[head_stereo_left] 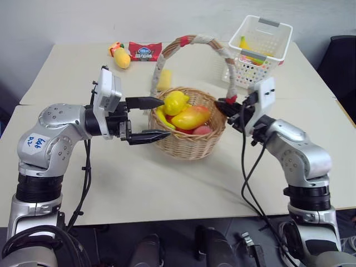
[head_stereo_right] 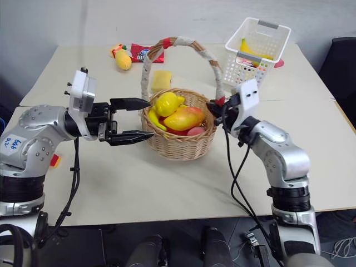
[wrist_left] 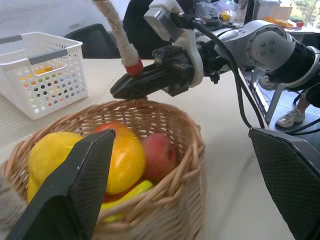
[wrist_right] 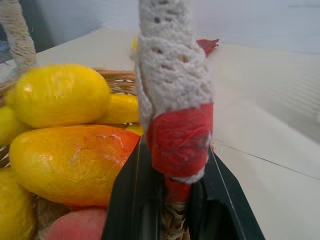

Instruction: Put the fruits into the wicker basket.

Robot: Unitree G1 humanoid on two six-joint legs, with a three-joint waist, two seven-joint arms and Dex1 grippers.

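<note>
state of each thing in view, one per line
wicker basket: upright, holds fruit
lemon: in the basket
banana: in the basket, mostly covered
left gripper: open, beside the rim
right gripper: shut on the handle base
white basket: upright on the table

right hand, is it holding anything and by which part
Yes: the right hand is shut on the wicker basket, gripping the base of its cloth-wrapped handle.

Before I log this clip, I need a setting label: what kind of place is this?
Probably a robotics lab or office: pale work tables pushed together, toy fruit in a wicker basket, a black office chair, and another cluttered desk behind.
</note>
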